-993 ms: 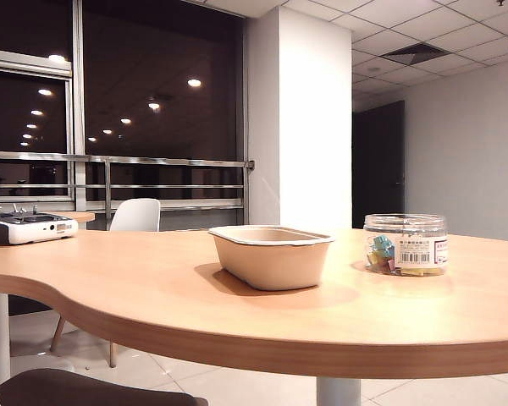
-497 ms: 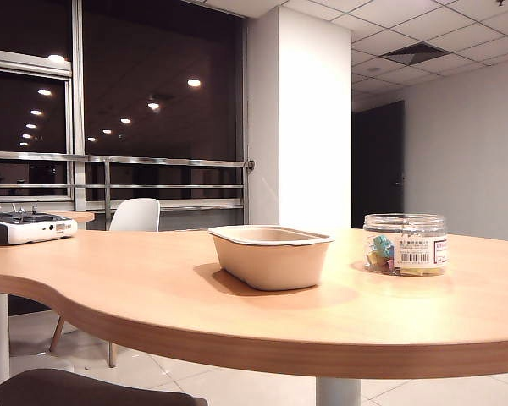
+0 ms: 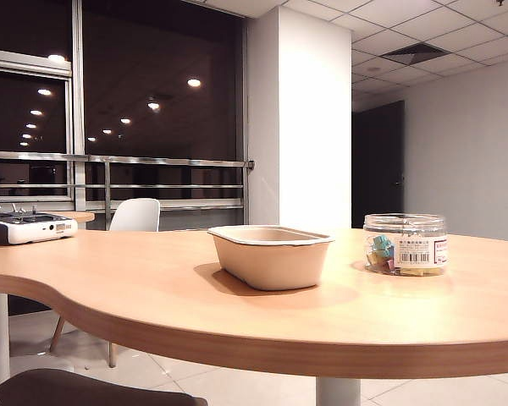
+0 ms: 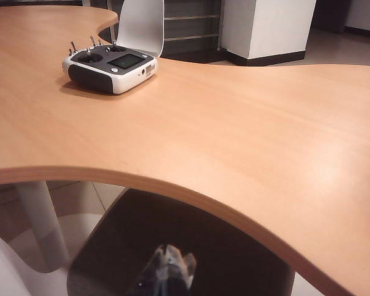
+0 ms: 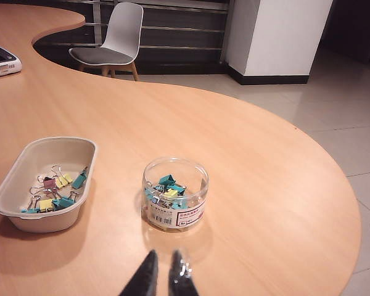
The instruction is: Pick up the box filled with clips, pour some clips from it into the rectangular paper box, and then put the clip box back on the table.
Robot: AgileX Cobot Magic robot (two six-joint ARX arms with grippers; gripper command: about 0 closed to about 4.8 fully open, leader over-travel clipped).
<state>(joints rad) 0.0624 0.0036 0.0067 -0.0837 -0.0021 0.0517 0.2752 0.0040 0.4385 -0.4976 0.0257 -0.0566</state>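
Light-brown wood-grain surface (image 3: 152, 288) with a curved front edge, on white legs. Room: dark windows with reflected ceiling lights, a metal railing, a white pillar (image 3: 313, 127), a dark door, tiled floor, and a white chair (image 3: 137, 215) beyond the surface.

Exterior view: rectangular paper box (image 3: 271, 255) sits near the middle of the surface; box filled with clips (image 3: 405, 244) stands upright well to its right, label facing the camera. A white remote controller (image 3: 27, 227) lies at the far left. No arm appears in this view, and the tray's contents are hidden by its wall.

Right wrist view: looks down into both containers. The tray holds several loose clips (image 5: 54, 191) — yellow, pink, teal. The jar is open-topped with more clips inside. Right end effector (image 5: 164, 274) hovers near the jar on the camera's side, not touching it, fingers close together with a narrow gap, holding nothing.

Left wrist view: shows the controller close up and bare surface; neither container is visible. Left end effector (image 4: 168, 266) hangs off the surface edge above a dark chair seat (image 4: 191, 246), fingertips pressed together, empty.
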